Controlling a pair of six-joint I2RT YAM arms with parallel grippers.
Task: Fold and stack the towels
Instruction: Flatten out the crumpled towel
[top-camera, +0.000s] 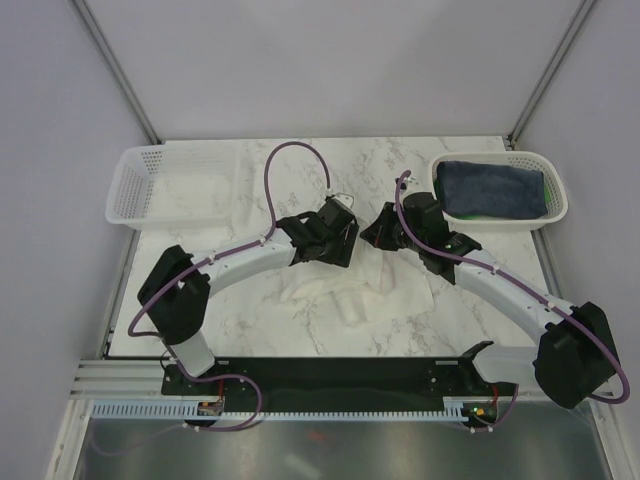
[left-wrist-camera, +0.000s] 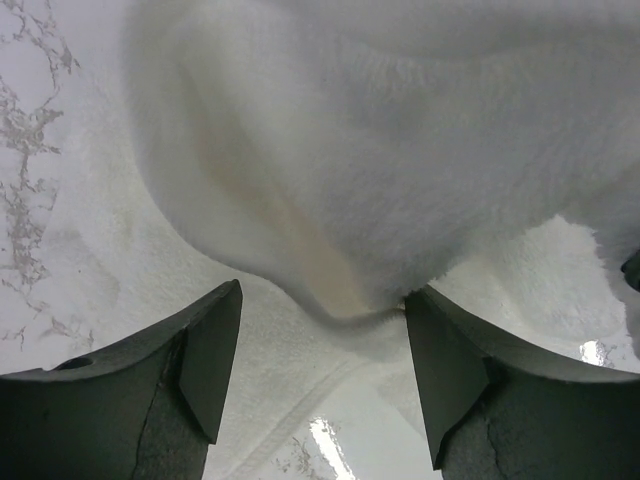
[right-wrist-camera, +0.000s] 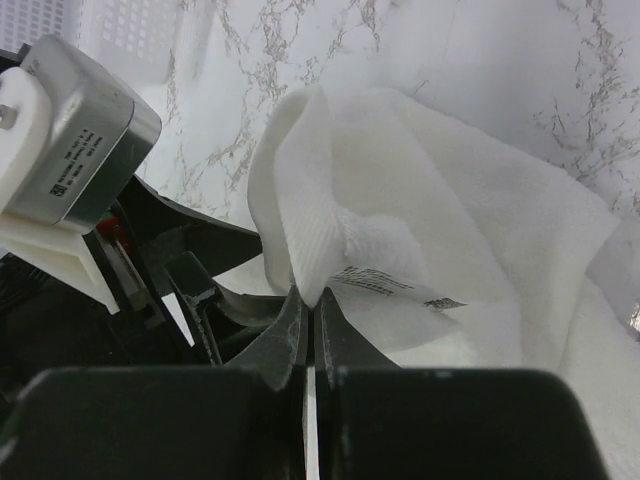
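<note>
Marble table, grey walls. Only my wrist views show it: right end effector grasping the cream towel, left end effector released.

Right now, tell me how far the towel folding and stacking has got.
Done: the navy towel lies folded in the right basket, green towel peeking beneath. In hand: the right pincer is shut on an edge of the cream towel; the left pincer is open at a fold. Left: finish that fold, stack it.
</note>
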